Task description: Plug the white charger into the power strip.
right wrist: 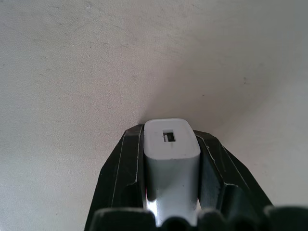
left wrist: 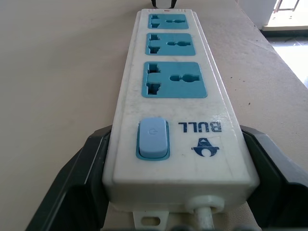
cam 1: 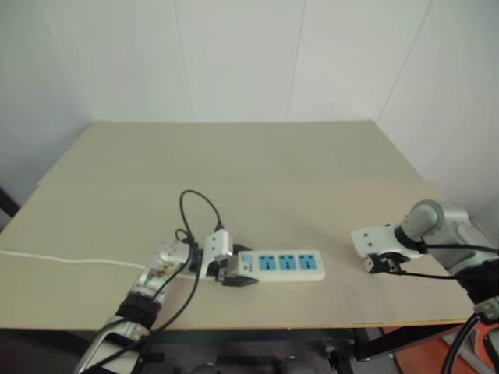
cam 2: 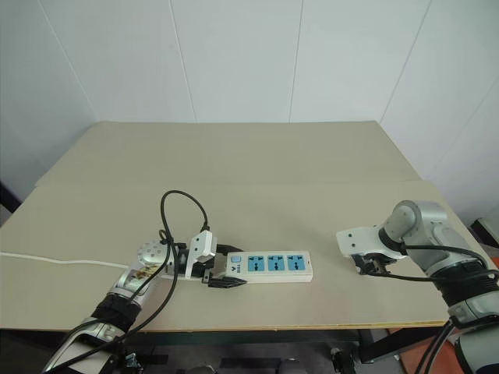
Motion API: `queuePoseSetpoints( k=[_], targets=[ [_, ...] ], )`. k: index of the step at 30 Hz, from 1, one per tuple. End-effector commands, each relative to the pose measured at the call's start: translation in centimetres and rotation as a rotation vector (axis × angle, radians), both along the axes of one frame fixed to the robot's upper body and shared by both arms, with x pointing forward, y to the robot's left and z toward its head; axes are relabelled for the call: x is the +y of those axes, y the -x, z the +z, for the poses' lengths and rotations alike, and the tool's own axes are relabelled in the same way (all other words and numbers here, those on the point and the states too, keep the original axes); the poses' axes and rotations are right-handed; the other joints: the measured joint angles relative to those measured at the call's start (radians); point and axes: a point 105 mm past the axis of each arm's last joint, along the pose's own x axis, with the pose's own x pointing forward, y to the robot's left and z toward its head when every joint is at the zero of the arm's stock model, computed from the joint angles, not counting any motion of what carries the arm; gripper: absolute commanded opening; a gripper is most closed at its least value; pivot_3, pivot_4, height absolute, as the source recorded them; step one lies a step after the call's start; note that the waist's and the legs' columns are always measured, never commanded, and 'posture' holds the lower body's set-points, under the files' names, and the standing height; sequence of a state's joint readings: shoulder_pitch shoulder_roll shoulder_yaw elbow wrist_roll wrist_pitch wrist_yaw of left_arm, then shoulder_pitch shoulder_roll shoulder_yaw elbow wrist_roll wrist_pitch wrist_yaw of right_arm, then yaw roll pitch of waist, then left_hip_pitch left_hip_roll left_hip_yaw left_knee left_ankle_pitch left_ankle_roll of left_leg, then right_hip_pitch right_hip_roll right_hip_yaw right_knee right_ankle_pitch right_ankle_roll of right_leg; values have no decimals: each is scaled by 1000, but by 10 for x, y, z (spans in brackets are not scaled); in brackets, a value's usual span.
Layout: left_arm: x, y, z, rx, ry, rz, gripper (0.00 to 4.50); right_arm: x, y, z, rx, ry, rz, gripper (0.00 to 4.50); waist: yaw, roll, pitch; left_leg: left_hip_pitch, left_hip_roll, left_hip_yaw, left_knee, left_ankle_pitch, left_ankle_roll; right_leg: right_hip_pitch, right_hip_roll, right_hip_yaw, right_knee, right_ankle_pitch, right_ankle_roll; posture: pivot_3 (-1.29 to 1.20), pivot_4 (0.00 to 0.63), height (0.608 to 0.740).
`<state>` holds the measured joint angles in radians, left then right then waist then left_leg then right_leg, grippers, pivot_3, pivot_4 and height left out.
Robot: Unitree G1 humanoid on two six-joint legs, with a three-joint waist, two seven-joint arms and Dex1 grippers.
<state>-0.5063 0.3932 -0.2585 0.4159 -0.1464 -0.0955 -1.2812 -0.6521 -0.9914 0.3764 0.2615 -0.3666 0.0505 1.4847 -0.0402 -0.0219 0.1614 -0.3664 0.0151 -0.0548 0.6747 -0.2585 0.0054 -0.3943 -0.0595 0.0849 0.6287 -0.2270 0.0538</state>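
A pale beige worktop [cam 1: 257,164] is set in a white-walled corner. The power strip [cam 1: 284,266] lies near its front edge, clamped at the switch end by the left gripper [cam 1: 234,274]. Well apart to the right, the white charger [right wrist: 172,159] is pinched between the fingers of the right gripper [cam 2: 369,265], just above the surface. Risks can be judged from here — the smooth charger could slip or twist in the grip during the carry, and misaligned prongs could jam against a blue socket or push the strip askew.
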Motion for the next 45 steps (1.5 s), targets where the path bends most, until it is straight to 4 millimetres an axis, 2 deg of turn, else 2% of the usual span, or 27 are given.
queuePoseSetpoints(
  k=[1,4,7,10,13,17,20,28,35,45],
  targets=[
    [4,3,-16,40,-77,-8,3293,16,-13,16,-114,-127,-17,1164,-2,0,0,0,0,0,0,0,0,0,0,0,0,0,0,0,150,740],
    [5,3,-15,46,-81,-13,3293,47,-20,51,-198,-394,-26,1164,-6,0,0,1,0,0,0,0,0,0,0,0,1,0,0,0,150,740],
    [6,3,-17,57,-88,-17,3293,71,-15,73,-227,-624,0,1164,-2,1,1,-1,0,-1,-2,0,0,-2,0,0,1,0,-1,0,150,740],
    [7,3,-19,65,-97,-24,3293,92,-9,86,-266,-850,22,1164,2,1,1,-3,0,-2,-2,0,0,-4,-1,-1,0,0,-1,0,150,740],
    [7,2,-18,70,-100,-30,3293,107,-6,82,-269,-979,-18,1164,4,0,0,-3,0,-3,-2,0,0,-3,0,-2,0,0,-1,0,150,740],
    [6,1,-18,68,-106,-33,3293,134,5,74,-235,-1112,16,1164,1,1,0,-3,0,-2,-2,0,0,-4,0,-1,1,0,-1,0,150,740],
    [5,0,-18,66,-106,-28,3293,150,9,72,-157,-1228,20,1164,-1,1,0,-3,0,-2,-2,0,0,-4,0,-1,1,0,-1,0,150,740],
    [7,1,-18,64,-109,-19,3293,170,25,63,12,-1288,103,1164,-1,1,0,-3,0,-2,-3,0,0,-4,0,-2,1,0,-1,0,150,740],
    [3,4,-20,69,-98,-16,3293,187,13,45,-8,-1319,71,1164,-1,1,0,-3,0,-2,-3,0,0,-4,0,-2,1,0,-1,0,150,740],
    [0,8,-20,72,-76,7,3293,185,9,36,-16,-1319,47,1164,3,1,0,-3,-1,-2,-4,0,0,-5,-1,-2,1,0,-1,0,150,740]
  ],
)
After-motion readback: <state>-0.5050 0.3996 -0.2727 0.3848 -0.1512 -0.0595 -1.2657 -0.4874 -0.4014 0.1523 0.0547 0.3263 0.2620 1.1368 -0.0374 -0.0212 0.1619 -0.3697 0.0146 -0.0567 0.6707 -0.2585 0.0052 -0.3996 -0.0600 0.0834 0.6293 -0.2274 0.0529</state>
